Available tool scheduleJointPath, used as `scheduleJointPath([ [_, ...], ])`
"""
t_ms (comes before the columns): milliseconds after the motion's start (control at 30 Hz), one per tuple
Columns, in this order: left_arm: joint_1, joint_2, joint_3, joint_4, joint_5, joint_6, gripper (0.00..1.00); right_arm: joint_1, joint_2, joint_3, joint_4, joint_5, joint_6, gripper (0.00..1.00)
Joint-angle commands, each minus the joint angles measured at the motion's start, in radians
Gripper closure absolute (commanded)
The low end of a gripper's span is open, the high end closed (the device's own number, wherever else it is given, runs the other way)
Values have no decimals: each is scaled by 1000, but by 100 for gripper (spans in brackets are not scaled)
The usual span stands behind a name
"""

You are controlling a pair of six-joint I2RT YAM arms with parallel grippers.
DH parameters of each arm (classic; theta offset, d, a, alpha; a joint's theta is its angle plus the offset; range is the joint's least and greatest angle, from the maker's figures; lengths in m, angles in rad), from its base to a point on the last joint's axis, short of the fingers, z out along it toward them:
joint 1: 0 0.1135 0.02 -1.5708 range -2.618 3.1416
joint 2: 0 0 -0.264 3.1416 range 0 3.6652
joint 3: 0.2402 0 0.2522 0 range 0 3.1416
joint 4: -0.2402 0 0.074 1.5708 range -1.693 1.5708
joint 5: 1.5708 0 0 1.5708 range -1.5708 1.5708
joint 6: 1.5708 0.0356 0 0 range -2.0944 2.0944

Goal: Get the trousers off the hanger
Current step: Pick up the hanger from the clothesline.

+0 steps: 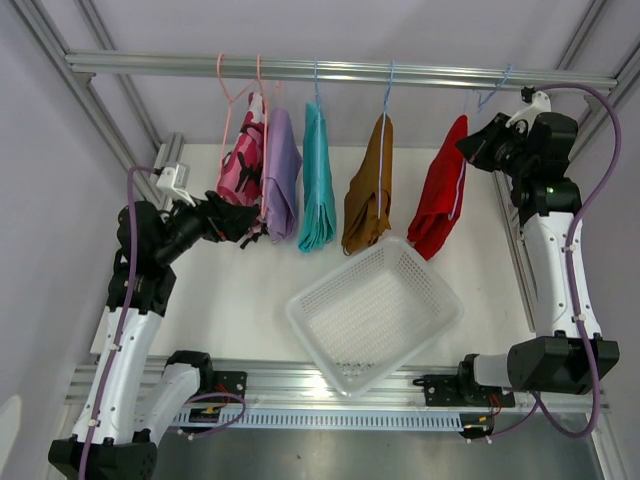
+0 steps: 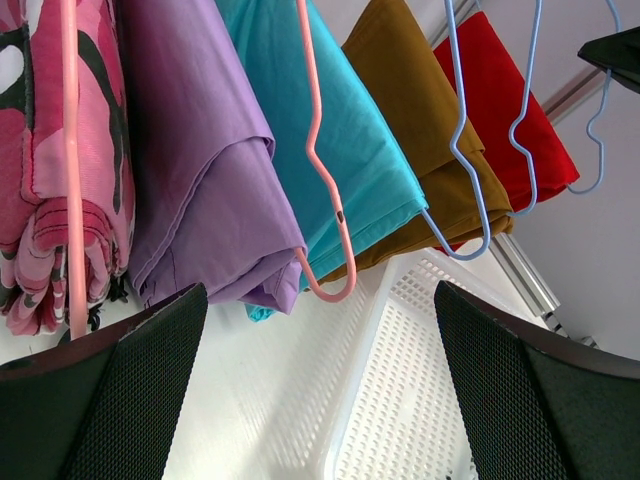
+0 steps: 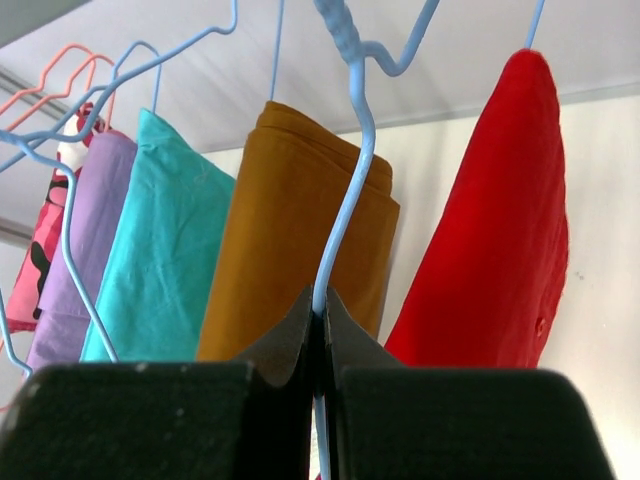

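Five trousers hang on wire hangers from the rail [image 1: 340, 70]: pink camouflage [image 1: 243, 165], lilac [image 1: 281, 175], teal [image 1: 317, 185], mustard-brown [image 1: 368, 190] and red [image 1: 440, 195]. My left gripper [image 1: 245, 222] is open just below the pink camouflage and lilac pairs. In the left wrist view nothing lies between its fingers [image 2: 110, 400], and the lilac trousers [image 2: 200, 150] hang right above. My right gripper [image 1: 482, 145] is up beside the red trousers [image 3: 490, 230], shut on a thin light blue hanger wire [image 3: 355, 170]. That wire runs up toward the rail beside the red trousers.
A white perforated basket [image 1: 300, 310] sits on the table below the mustard-brown and red pairs; its rim [image 2: 372, 330] shows in the left wrist view. Pink hangers [image 2: 320, 170] and blue hangers [image 2: 465, 150] dangle among the cloth. Frame posts stand at both sides.
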Motion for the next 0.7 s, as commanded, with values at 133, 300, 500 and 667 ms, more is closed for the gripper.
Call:
scheduleJointPath([
  [133,3,4,14,16,33,-20,1,-14,24,244,78,38,-46,100],
  [300,3,7,14,16,31,-20,0,-16,56,316,37,42,-45,100],
  [500,3,12,16,16,38,-23,1,-16,64,374,7,45,-51,100],
  [667,3,12,17,16,39,-23,1,-16,80,417,-11,42,-54,100],
])
